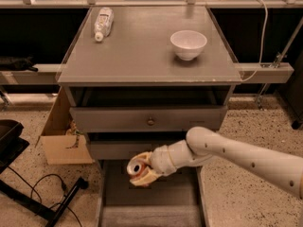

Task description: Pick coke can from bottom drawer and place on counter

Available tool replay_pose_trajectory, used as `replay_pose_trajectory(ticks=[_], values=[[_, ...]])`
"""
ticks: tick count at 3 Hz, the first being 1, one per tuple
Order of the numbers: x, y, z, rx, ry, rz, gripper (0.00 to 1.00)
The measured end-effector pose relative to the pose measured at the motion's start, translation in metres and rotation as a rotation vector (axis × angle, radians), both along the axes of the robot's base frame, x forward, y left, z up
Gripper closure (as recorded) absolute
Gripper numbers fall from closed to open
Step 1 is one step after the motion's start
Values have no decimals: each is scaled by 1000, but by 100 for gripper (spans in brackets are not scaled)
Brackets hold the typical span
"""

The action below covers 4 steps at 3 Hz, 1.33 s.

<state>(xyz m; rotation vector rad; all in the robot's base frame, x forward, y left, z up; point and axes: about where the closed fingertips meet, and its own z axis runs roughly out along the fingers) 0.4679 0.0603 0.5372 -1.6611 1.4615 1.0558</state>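
My gripper (139,171) is shut on the coke can (136,167), a red can with a silver top, and holds it tilted above the open bottom drawer (142,197), in front of the middle drawer. The white arm reaches in from the lower right. The drawer's grey floor shows below the can. The counter (142,51) is the grey top of the cabinet, higher up and behind the can.
A white bowl (188,44) stands on the counter's right side and a white plastic bottle (102,22) lies at its back left. A cardboard box (61,136) sits left of the cabinet. A black stand and cables lie on the floor at lower left.
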Motion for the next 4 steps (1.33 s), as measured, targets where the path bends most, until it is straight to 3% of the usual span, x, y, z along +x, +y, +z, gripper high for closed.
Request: replay_pose_trajectory(ticks=[1,3,4], values=[[20,2,95,22,-40,35,100],[80,12,254,44,-63,-108,100],[79,12,253,44,-64,-105,100]])
